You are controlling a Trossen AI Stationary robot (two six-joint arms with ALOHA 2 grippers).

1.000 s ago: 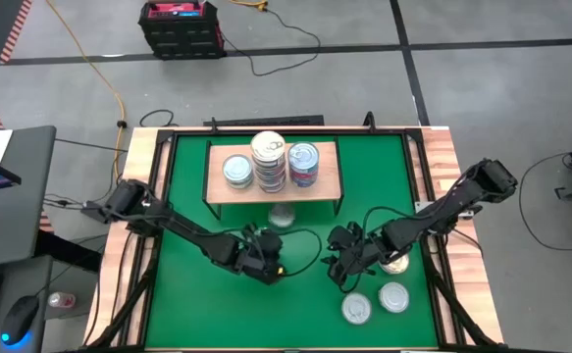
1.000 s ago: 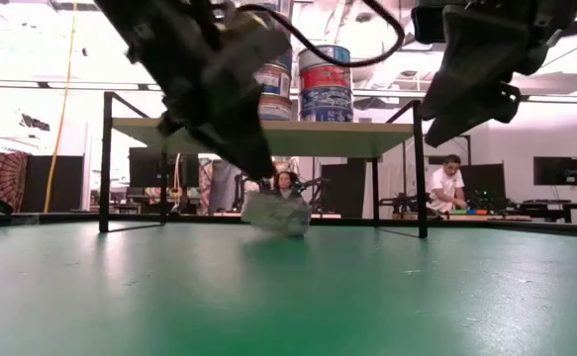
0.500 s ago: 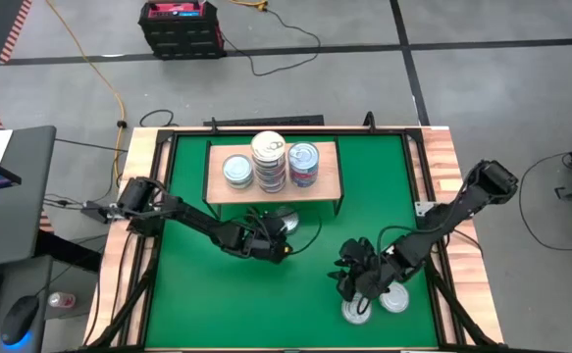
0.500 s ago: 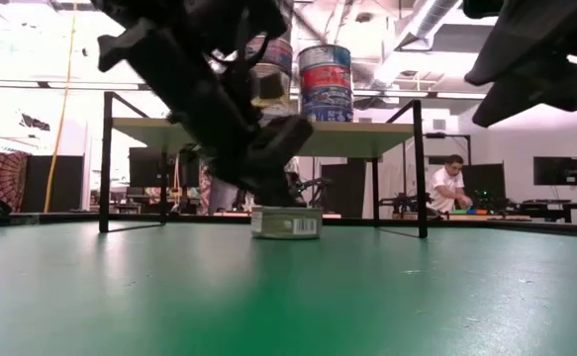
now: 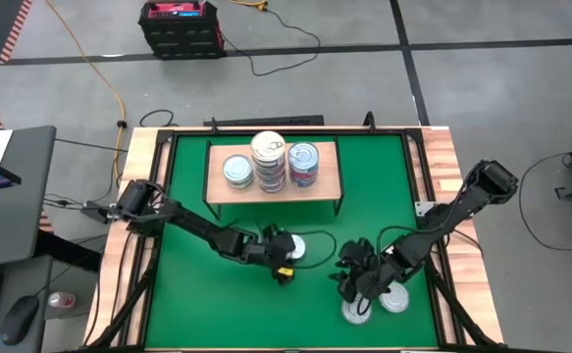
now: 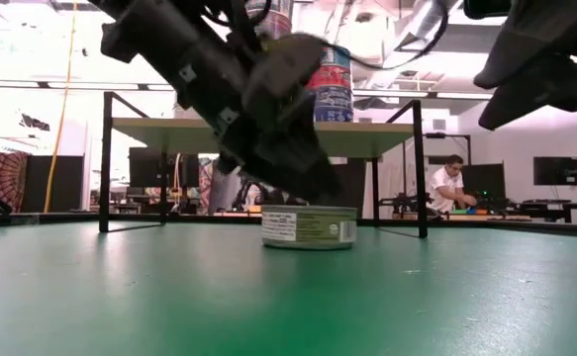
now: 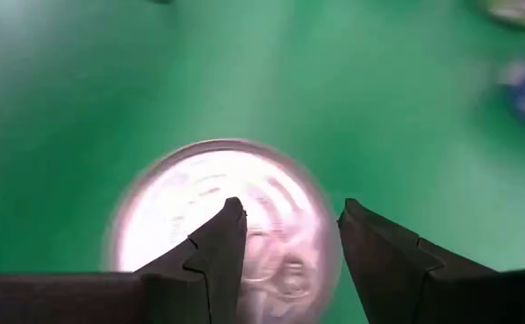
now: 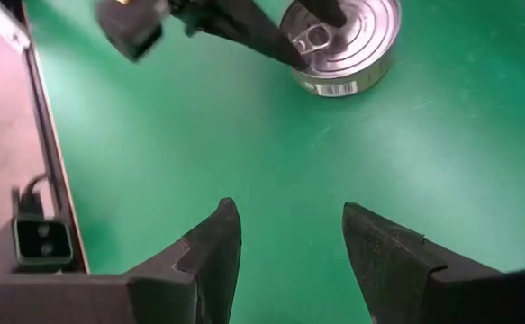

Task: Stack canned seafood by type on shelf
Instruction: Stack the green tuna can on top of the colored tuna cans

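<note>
A flat tin with a silver lid (image 5: 295, 245) (image 6: 308, 225) lies on the green table in front of the shelf (image 5: 333, 184). My left gripper (image 7: 289, 211) (image 5: 287, 253) stands open over its lid. The shelf carries a single silver-blue tin (image 5: 236, 170), a tall stack (image 5: 269, 159) and a blue-labelled stack (image 5: 303, 163). My right gripper (image 8: 289, 211) (image 5: 346, 279) hangs open above bare table, right of the tin, with nothing between its fingers. Two more tins (image 5: 356, 312) (image 5: 393, 299) lie near it by the table's near edge. My left gripper comes at the tin slanting down from the table's left. Its open fingers (image 7: 230, 236) stand over the lid, and one fingertip lies by the pull tab (image 8: 309, 40). The tin sits flat on the table; whether the fingertip presses on the lid I cannot tell.
The shelf stands on thin black legs (image 6: 105, 163) (image 6: 420, 168) with room beneath it. A wooden border (image 5: 442, 157) frames the table. Free green table lies at the near left (image 5: 207, 304). A person sits in the room behind (image 6: 448, 188).
The tin, tipped under my left gripper a second ago, came down flat on the table and then slid toward the near edge along with that gripper. My right gripper went toward the near edge, then kept still.
</note>
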